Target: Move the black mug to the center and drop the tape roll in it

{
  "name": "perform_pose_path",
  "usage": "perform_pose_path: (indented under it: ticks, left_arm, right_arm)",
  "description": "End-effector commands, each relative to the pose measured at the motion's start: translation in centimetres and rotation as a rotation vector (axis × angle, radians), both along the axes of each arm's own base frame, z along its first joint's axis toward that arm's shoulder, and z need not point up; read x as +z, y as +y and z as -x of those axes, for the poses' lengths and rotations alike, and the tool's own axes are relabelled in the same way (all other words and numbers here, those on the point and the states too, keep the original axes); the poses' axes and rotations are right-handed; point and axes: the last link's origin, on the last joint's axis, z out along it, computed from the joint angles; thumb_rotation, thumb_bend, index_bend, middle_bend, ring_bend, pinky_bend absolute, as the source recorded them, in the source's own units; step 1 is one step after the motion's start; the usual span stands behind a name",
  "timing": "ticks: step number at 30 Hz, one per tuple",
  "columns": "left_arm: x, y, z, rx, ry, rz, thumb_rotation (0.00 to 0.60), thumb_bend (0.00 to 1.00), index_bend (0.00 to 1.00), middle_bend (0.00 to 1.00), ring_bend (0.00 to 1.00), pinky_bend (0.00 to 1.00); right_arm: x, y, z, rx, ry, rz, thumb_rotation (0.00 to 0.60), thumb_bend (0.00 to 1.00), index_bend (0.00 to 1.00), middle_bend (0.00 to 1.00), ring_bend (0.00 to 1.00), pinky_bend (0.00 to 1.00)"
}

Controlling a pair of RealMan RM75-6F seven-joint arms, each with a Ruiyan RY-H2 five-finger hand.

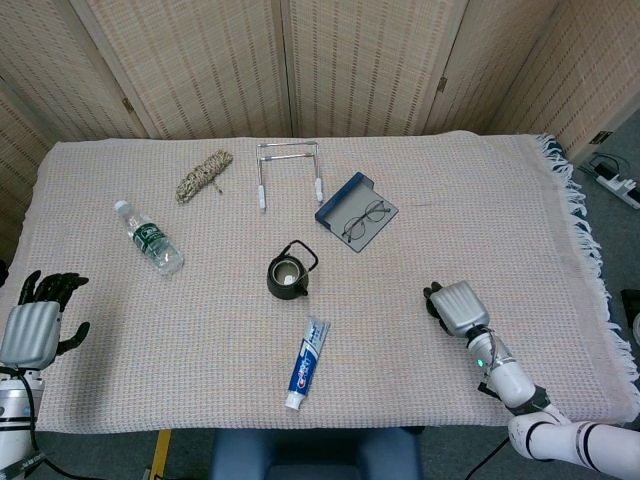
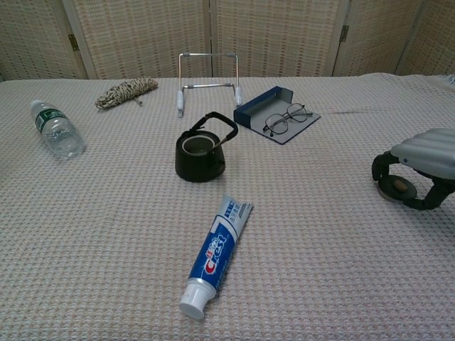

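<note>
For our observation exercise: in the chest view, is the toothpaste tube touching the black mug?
No. The toothpaste tube lies on the cloth nearer the camera than the black mug, with bare cloth between them.

Black mug (image 1: 287,274) stands mid-table, right hand (image 1: 457,306) well apart, left hand (image 1: 36,318) at edge
</note>
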Motion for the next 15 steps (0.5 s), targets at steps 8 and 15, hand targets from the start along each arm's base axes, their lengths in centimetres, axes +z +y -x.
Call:
perform_pose_path:
  ticks: [8,15]
  left_arm:
    - [0.2,0.0,0.0,0.002,0.005,-0.005,0.600,0.27,0.21,0.16,0.10,0.00]
    - [0.4,0.1,-0.4,-0.013,0.006,-0.009,0.600,0.27,0.21,0.16,0.10,0.00]
  right_arm:
    - [1.3,0.0,-1.4,0.026,-0.045,0.021,0.600,0.39,0.39,0.38,0.86,0.83]
    - [3.0,-0.6,-6.1,0.121,-0.113,-0.013,0.600,0.39,0.41,0.39,0.86,0.83]
